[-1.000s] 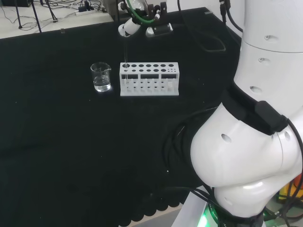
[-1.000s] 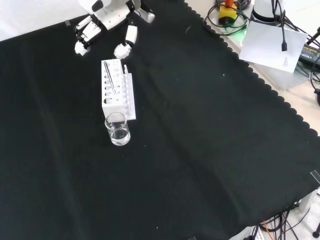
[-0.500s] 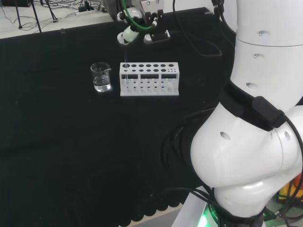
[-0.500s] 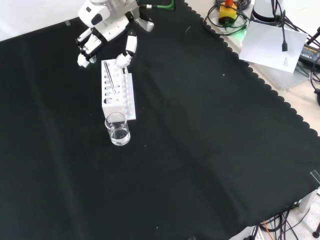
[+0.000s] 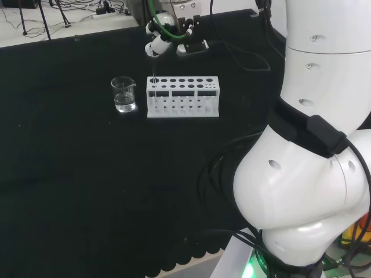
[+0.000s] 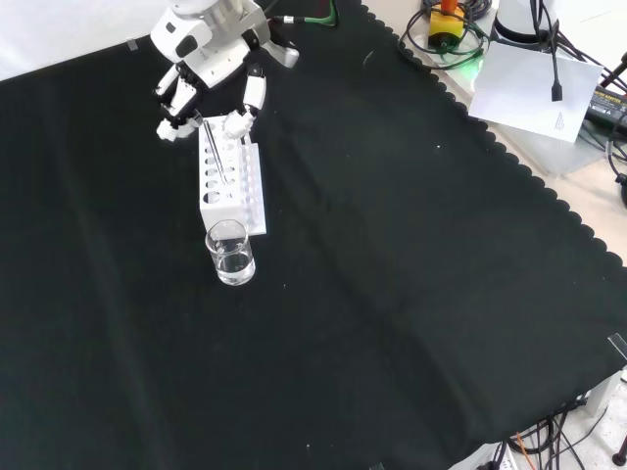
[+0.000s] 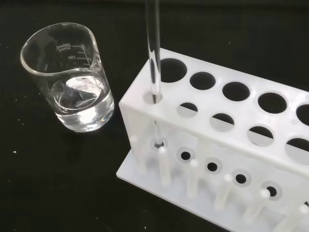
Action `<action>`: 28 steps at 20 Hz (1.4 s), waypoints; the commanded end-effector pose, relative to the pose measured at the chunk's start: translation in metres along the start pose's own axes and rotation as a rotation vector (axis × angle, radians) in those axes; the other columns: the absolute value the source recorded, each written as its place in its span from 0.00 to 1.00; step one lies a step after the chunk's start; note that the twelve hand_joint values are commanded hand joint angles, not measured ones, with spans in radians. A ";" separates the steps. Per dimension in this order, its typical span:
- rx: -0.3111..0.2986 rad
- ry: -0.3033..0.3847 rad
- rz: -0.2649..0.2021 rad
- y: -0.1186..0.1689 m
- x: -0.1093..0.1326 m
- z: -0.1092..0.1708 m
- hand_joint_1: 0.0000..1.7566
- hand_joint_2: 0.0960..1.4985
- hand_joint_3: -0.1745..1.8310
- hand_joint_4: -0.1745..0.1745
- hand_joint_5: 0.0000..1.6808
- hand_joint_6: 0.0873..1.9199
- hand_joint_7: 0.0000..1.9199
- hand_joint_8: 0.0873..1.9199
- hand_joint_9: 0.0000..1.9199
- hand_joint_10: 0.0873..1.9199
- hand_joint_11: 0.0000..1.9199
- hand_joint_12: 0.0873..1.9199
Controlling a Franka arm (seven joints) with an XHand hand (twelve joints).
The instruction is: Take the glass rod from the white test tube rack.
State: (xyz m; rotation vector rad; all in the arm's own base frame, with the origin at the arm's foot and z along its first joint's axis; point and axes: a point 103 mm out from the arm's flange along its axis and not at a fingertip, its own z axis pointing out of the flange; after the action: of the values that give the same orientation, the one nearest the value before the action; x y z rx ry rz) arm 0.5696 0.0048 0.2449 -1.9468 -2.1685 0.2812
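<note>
Front view: hand (image 6: 211, 54) enters from 12 o'clock, palm facing down, at the upper left of the cloth. Fingers (image 6: 174, 106) and thumb (image 6: 247, 103) spread apart, lightly bent, tips pointing toward 6 o'clock, the glass rod's top between them, not gripped. Head view: hand (image 5: 165, 37) at 12 o'clock; white arm links (image 5: 313, 150) stand at 3 o'clock.

Lighting even and fairly bright, overhead; black cloth (image 6: 392, 294) soaks it up and carries almost no visible shadows. White arm link (image 5: 301, 191) in head view close to overexposed, with soft sheen. Wrist view crisp: beaker (image 7: 72, 82) shows sharp highlights on rim and water, glass rod (image 7: 153, 53) catches a thin bright streak, white test tube rack (image 7: 222, 140) softens slightly toward the frame edge.
</note>
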 end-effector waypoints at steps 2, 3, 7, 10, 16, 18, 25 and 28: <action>-0.010 -0.006 -0.013 0.001 0.005 0.000 0.38 0.60 0.38 0.05 0.21 0.00 0.39 0.48 0.48 0.48 0.21 0.70; -0.009 -0.009 -0.012 0.001 0.005 0.000 0.38 0.60 0.38 0.05 0.23 0.00 0.41 0.49 0.49 0.48 0.22 0.69; -0.001 -0.022 -0.007 0.005 0.006 0.001 0.40 0.61 0.38 0.02 0.25 0.14 0.44 0.48 0.52 0.48 0.27 0.68; -0.014 -0.023 -0.021 0.006 0.008 0.001 0.43 0.60 0.38 0.00 0.29 0.38 0.46 0.48 0.56 0.47 0.33 0.67; -0.022 -0.051 -0.029 0.014 0.020 0.002 0.49 0.58 0.40 0.00 0.37 0.51 0.48 0.49 0.65 0.50 0.47 0.63; -0.029 -0.054 -0.029 0.015 0.020 0.003 0.52 0.58 0.41 0.00 0.39 0.52 0.49 0.51 0.66 0.52 0.53 0.62; -0.078 -0.101 -0.001 0.019 0.020 0.002 0.63 0.77 0.13 0.00 0.47 0.65 0.54 0.58 0.73 0.55 0.73 0.53; -0.155 -0.110 -0.004 0.015 0.022 -0.003 0.70 0.70 0.18 0.00 0.49 0.56 0.53 0.62 0.77 0.55 0.83 0.47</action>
State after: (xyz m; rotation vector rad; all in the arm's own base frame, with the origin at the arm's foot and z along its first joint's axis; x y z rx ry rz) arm 0.5847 0.0267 0.2381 -1.9929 -2.2720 0.2990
